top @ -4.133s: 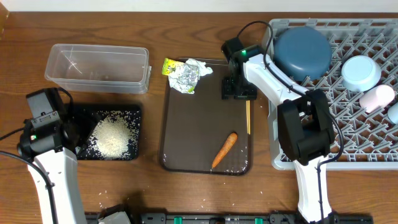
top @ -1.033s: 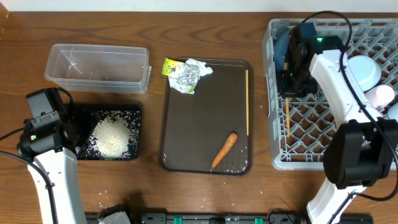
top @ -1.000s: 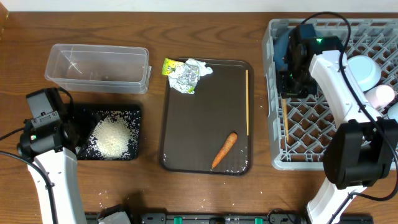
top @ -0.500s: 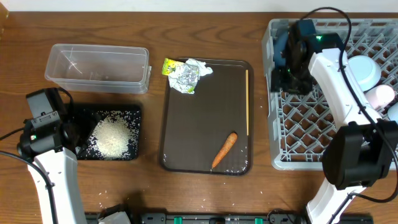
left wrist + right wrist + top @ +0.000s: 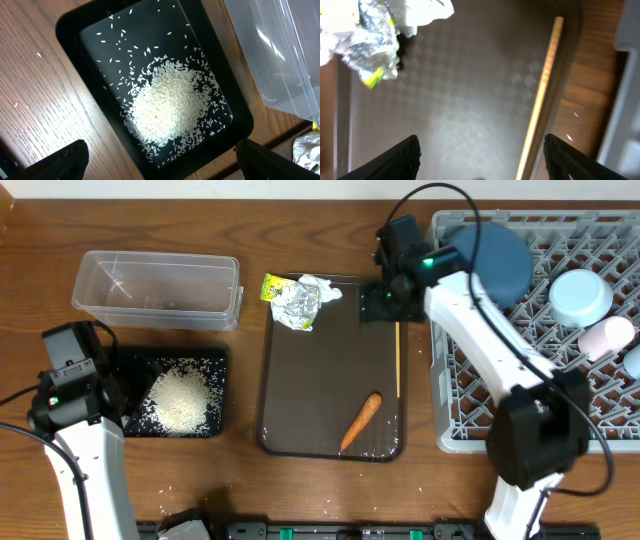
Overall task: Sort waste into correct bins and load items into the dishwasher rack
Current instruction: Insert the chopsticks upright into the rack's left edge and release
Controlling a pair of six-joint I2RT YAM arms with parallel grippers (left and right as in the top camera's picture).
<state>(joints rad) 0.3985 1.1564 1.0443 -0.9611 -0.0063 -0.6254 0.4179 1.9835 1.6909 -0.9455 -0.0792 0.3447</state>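
My right gripper (image 5: 385,302) (image 5: 482,167) is open and empty above the top right corner of the brown serving tray (image 5: 310,380). One wooden chopstick (image 5: 398,358) (image 5: 540,95) lies along the tray's right edge, just inside my right finger. An orange carrot (image 5: 360,421) and the crumpled wrapper with tissue (image 5: 297,301) (image 5: 374,40) lie on the tray. White rice (image 5: 185,400) (image 5: 167,107) sits in the black tray (image 5: 215,362) (image 5: 75,35). My left gripper (image 5: 160,165) is open above it. The blue bowl (image 5: 487,260), light-blue cup (image 5: 581,297) and white cup (image 5: 607,337) sit in the grey rack (image 5: 500,395).
The clear tub (image 5: 158,288) (image 5: 280,45) stands behind the black tray, with nothing seen in it. A few rice grains lie on the wooden table (image 5: 30,75) beside the black tray. The rack's left wall is close to the brown tray's right edge.
My right gripper has moved left from over the rack to over the brown tray's top right corner. A chopstick seen in the rack a second ago no longer shows. The left arm has not moved.
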